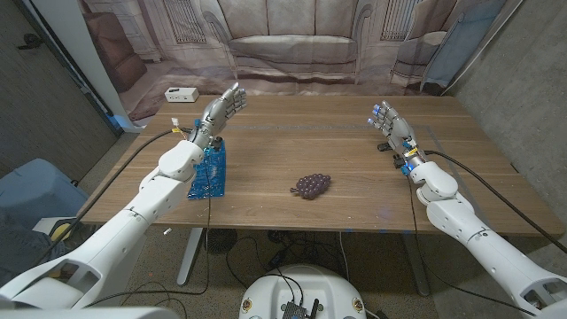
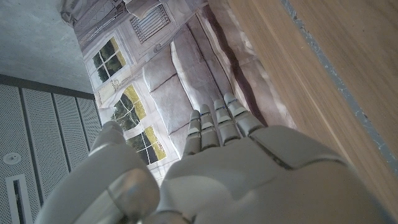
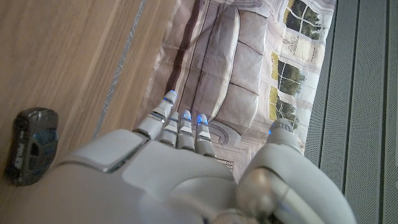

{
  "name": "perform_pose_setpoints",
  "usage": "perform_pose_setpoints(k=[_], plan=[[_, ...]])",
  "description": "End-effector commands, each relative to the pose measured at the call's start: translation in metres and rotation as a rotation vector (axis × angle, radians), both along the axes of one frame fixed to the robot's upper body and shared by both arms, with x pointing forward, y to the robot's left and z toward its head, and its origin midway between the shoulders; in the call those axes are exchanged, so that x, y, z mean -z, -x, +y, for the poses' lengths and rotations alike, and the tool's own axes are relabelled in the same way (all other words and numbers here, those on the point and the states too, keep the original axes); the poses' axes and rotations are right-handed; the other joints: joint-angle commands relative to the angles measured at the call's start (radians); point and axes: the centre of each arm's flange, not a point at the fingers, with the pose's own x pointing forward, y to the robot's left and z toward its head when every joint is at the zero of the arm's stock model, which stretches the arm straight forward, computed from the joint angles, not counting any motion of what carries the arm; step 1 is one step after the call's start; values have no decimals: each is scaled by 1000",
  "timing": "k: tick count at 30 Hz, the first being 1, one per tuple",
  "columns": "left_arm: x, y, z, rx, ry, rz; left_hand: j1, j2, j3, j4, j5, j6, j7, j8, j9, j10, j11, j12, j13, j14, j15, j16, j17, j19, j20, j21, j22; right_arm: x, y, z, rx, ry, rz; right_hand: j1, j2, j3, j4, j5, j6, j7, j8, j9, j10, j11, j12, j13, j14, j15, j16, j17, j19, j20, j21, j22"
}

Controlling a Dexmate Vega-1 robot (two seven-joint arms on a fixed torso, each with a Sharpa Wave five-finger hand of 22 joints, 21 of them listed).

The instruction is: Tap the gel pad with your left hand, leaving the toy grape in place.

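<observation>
left hand [image 1: 223,107] raised above the table [image 1: 354,190], fingers extended, holding nothing; blue gel pad [image 1: 211,170] under its forearm. right hand [image 1: 390,122] likewise released.

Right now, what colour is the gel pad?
Bright blue gel pad, clearest in the head view.

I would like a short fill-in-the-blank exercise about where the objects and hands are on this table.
1. The gel pad is ____ in colour.
2. The toy grape lies nearer the table's ____ edge.
3. The left hand holds ____.

Missing words: blue; front; nothing
</observation>
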Motion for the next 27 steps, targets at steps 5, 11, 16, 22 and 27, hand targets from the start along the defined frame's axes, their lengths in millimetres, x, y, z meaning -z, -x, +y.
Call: perform_pose_setpoints(k=[5, 11, 16, 22, 27], plan=[[3, -17, -18, 42, -28, 39, -11, 2, -2, -3, -1, -25, -1, 3, 0, -21, -4, -6, 1, -21, 0, -6, 2, -21, -9, -8, 3, 2, -9, 5, -16, 11, 4, -6, 1, -4, 1, -1, -1, 4, 3, 2, -4, 1, 0, 2, -7, 3, 0, 2, -4, -6, -1, 2], [8, -19, -19, 39, -14, 63, -12, 4, -2, -4, -1, -35, -3, 5, 0, -31, 2, -5, 1, -33, 0, -5, 2, -33, 4, -8, 3, -1, -11, 6, -6, 31, 1, -10, 0, -6, 3, 0, -21, 8, -1, 2, -7, 0, 1, 2, -7, 5, 2, 2, -6, -5, 0, 2], [9, -20, -19, 42, -11, 68, -12, 5, -2, -5, -1, -39, -1, 6, 0, -36, -1, -5, 1, -37, 0, -4, 1, -38, 2, -8, 3, -2, -13, 8, -8, 30, 10, -14, 0, -8, 5, 0, -23, 8, 0, 2, -6, 0, 2, 2, -8, 5, 2, 3, -7, -3, 0, 2], [10, -23, -18, 49, 0, 73, -12, 5, -2, -6, -1, -37, -1, 10, -1, -32, 2, -1, 1, -33, 0, 0, 1, -30, -5, -2, 3, -3, -16, 12, -14, 25, 15, -19, -1, -10, 7, 0, -22, 8, 2, 2, -4, -1, 4, 2, -8, 5, 3, 3, -8, -2, 0, 2], [11, -26, -15, 57, 9, 70, -11, 6, -2, -7, -1, -36, 1, 11, -1, -30, 7, 2, 1, -31, 1, 1, 1, -28, -5, -1, 3, -6, -17, 16, -12, 32, 17, -22, -1, -11, 9, 0, -22, 8, 3, 2, -3, 0, 4, 2, -7, 5, 4, 4, -8, -2, 0, 2]])
